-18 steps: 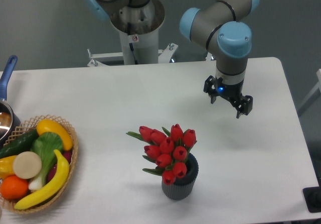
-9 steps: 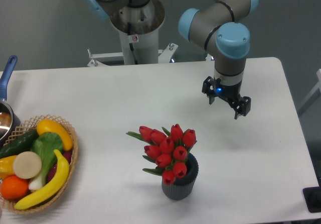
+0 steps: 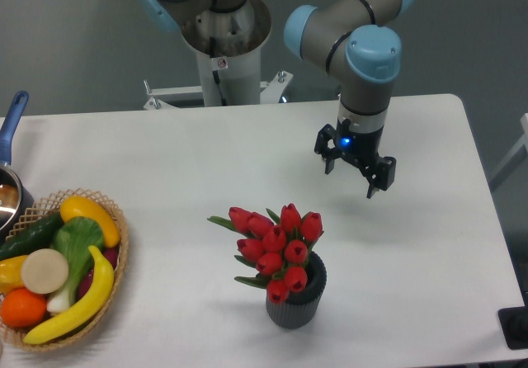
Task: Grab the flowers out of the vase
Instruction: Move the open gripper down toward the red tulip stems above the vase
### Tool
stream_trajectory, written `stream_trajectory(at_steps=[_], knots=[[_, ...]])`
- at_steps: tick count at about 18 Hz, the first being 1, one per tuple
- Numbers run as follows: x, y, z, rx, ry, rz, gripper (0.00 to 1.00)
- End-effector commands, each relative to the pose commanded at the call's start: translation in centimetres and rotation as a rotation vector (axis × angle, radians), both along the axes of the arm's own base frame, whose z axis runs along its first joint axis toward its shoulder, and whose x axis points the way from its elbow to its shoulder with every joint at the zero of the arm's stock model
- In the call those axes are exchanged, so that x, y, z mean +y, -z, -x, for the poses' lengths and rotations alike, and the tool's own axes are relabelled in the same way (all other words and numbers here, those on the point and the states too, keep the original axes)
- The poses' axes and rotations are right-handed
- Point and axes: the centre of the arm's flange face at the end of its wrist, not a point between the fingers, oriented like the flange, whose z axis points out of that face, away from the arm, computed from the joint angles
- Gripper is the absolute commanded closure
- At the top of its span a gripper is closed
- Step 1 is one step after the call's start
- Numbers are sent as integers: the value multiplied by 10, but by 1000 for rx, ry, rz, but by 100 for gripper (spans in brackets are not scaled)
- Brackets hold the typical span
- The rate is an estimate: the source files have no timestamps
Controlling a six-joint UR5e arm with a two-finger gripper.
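Observation:
The flowers, a tight bunch of red tulip buds with narrow green leaves, stand in the small dark grey ribbed vase near the table's front edge. My gripper hangs open above the table, up and to the right of the flowers and well apart from them. Nothing is between its two dark fingers. The vase is upright.
A woven basket with a banana, an orange, a cucumber and other fruit sits at the front left. A pot with a blue handle pokes in at the left edge. The robot's base stands behind the table.
The gripper has moved left, closer to the flowers. Its fingers stay open. The flowers and vase have not moved.

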Motion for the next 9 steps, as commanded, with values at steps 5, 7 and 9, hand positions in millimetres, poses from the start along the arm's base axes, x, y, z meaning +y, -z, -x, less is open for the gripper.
stream_trajectory(at_steps=[5, 7, 9], knots=[[19, -10, -3, -82, 50, -190, 0], [21, -12, -4, -108, 61, -245, 0], [25, -18, -6, -145, 77, -329, 0]])
